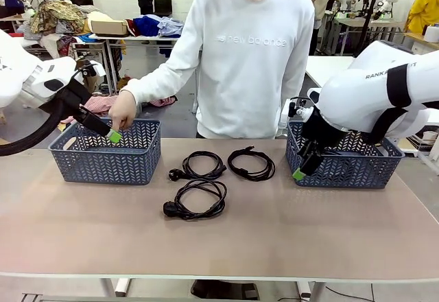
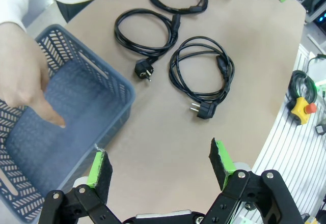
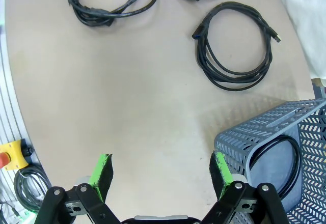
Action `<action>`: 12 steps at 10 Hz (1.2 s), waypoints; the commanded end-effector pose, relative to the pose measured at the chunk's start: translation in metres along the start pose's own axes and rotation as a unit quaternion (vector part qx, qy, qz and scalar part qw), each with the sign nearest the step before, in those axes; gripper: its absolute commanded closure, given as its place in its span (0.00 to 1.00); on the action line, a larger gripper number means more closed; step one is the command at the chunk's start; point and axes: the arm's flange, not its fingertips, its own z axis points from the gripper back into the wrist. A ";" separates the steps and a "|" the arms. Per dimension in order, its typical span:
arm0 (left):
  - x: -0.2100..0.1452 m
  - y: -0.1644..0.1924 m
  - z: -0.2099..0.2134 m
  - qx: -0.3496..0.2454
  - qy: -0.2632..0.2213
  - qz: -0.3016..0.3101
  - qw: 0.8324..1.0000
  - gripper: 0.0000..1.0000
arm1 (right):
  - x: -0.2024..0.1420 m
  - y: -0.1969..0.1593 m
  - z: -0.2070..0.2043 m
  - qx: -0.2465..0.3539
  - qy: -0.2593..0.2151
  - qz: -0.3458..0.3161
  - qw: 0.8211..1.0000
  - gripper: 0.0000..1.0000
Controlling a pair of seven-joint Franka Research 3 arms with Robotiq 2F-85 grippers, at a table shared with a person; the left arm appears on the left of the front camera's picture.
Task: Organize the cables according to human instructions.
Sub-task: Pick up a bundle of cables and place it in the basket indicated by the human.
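You are seeing one cable (image 3: 297,155) already lying in the three o'clock basket (image 1: 343,168), three coils (image 2: 224,71) waiting between it and the nine o'clock basket (image 1: 103,158), where the person's hand (image 1: 122,113) is pointing, and the left gripper (image 2: 159,152) and right gripper (image 3: 162,158) hanging wide, holding nothing.
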 end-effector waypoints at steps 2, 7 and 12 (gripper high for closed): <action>0.014 -0.011 -0.015 -0.022 0.031 -0.054 0.998 0.00 | 0.001 0.000 0.001 -0.001 -0.001 -0.001 1.000 0.00; 0.056 -0.064 -0.072 -0.054 0.130 -0.200 0.970 0.00 | 0.001 0.000 0.001 -0.001 -0.001 -0.001 1.000 0.00; 0.064 -0.105 -0.116 -0.085 0.194 -0.277 0.937 0.00 | 0.001 0.000 0.001 -0.001 -0.001 -0.001 1.000 0.00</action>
